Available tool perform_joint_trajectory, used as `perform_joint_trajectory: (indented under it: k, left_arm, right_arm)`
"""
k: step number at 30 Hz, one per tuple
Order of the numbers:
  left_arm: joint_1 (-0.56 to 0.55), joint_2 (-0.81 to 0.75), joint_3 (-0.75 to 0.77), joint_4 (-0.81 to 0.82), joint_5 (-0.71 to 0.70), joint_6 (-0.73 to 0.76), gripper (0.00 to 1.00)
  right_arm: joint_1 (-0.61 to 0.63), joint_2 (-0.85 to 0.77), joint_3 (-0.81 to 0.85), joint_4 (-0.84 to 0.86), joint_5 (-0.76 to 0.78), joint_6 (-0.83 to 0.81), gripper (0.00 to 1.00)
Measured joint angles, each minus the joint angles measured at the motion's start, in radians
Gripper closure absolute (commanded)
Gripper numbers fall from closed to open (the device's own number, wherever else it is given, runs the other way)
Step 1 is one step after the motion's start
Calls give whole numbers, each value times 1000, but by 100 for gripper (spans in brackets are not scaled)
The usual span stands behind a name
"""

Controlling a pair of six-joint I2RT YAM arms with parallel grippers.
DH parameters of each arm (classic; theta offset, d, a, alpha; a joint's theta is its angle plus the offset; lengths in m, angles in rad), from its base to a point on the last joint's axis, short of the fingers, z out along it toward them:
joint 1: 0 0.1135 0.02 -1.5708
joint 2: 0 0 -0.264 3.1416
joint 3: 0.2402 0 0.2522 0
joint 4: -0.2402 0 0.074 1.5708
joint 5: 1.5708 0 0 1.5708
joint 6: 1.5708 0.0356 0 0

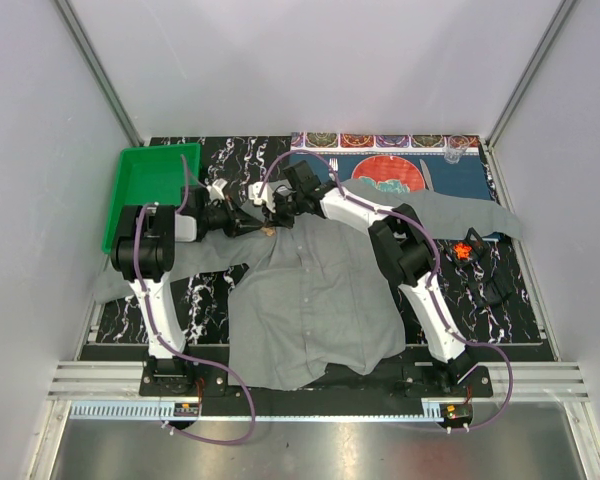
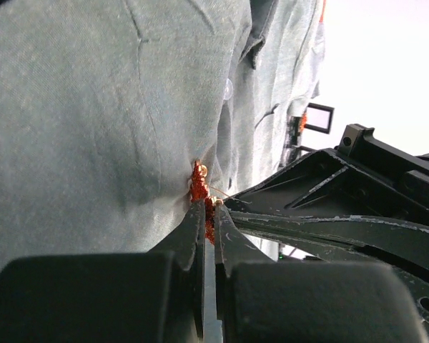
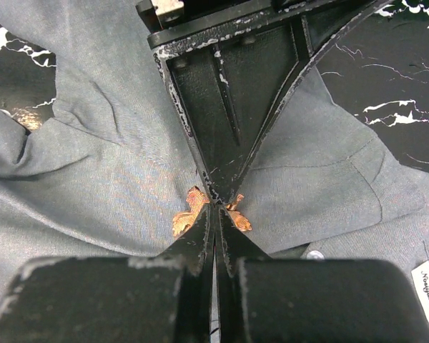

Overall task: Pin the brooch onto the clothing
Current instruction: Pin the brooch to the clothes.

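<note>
Two black two-finger grippers meet tip to tip over the grey long-sleeved button-up shirt (image 1: 310, 300) of thin fabric, which lies spread front-up on the black marble-patterned table (image 1: 480, 290). Between them sits the small orange glittery brooch (image 2: 199, 184), pressed against the shirt just below the collar. The left gripper (image 2: 209, 214) has its fingers pinched together on the brooch's lower edge, probably to hold the ornament steady against the cloth. The right gripper (image 3: 216, 214) comes from the opposite side, its fingers also pressed together, tips at the brooch's middle with an orange wing showing on either side. Whether it nips the thin pin, the fabric or the brooch body I cannot tell. The fabric puckers around the brooch, so the pin may be biting into it; the opposed approach likely lets one arm brace while the other works the pin.
</note>
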Motion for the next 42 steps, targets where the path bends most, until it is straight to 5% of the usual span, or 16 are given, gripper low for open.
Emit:
perform_joint_trajectory:
  k: [7, 15, 19, 24, 32, 35, 42]
  left_arm:
    - [-2, 9, -72, 231, 39, -193, 100]
    - [-2, 37, -67, 278, 61, -227, 100]
    - [-1, 44, -55, 262, 64, -215, 100]
    - [-3, 45, -38, 205, 60, -167, 100]
    - [-12, 44, 8, 28, 34, -31, 100]
    - [-12, 44, 18, -34, 2, 17, 100]
    - [-13, 43, 37, -125, -27, 81, 100]
  right_arm:
    - [-2, -48, -32, -1, 1, 3, 100]
    - [-5, -50, -30, -8, 8, 2, 100]
    - [-5, -46, -30, -7, 11, 2, 100]
    - [-3, -42, -30, -8, 23, 2, 87]
    - [6, -42, -31, 1, 24, 7, 89]
    - [7, -42, -31, 2, 24, 12, 85]
    - [7, -42, -31, 10, 24, 45, 56]
